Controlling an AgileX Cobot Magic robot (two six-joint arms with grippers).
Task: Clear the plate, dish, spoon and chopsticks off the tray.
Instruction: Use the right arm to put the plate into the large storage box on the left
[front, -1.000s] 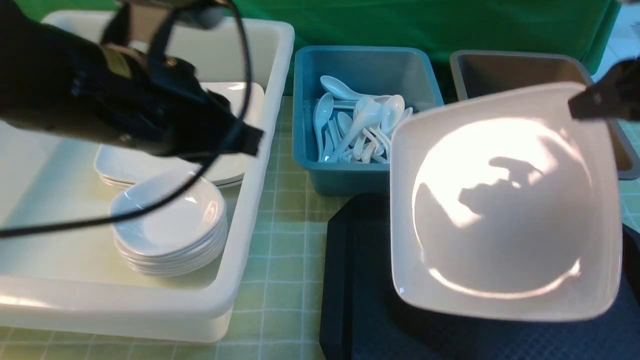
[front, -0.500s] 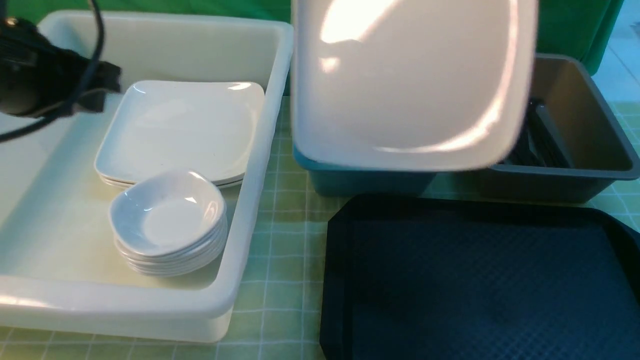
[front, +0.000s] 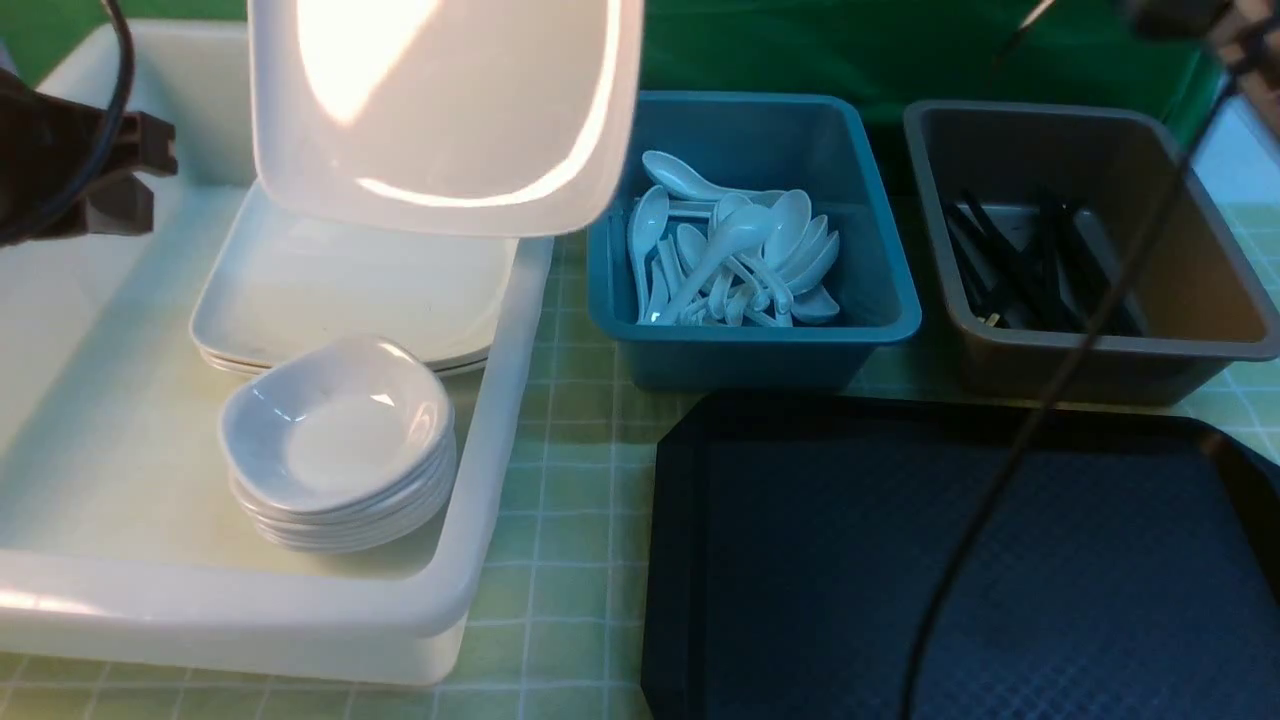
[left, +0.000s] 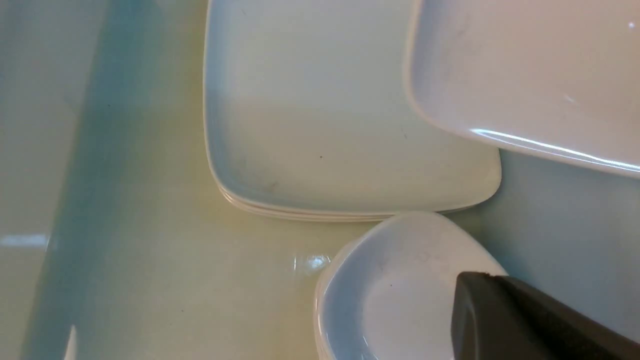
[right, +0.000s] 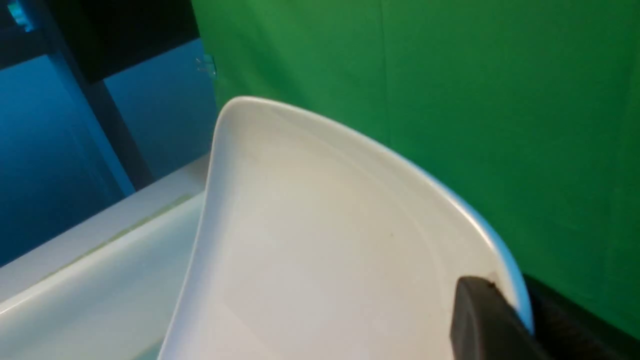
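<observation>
The square white plate (front: 440, 100) is held in the air, tilted, above the far right part of the white tub (front: 480, 480), over a stack of like plates (front: 350, 300). Its rim is pinched by the closed right gripper (right: 487, 312). A stack of small dishes (front: 335, 440) is seen nearer in the same tub. The left gripper (front: 130, 180) is closed on nothing at the tub's left side. Soup spoons (front: 730, 250) are heaped in the blue tub (front: 750, 360), and chopsticks (front: 1020, 265) in the grey-brown tub (front: 1100, 370). The black tray (front: 690, 520) is crossed by a hanging cable (front: 1010, 470).
</observation>
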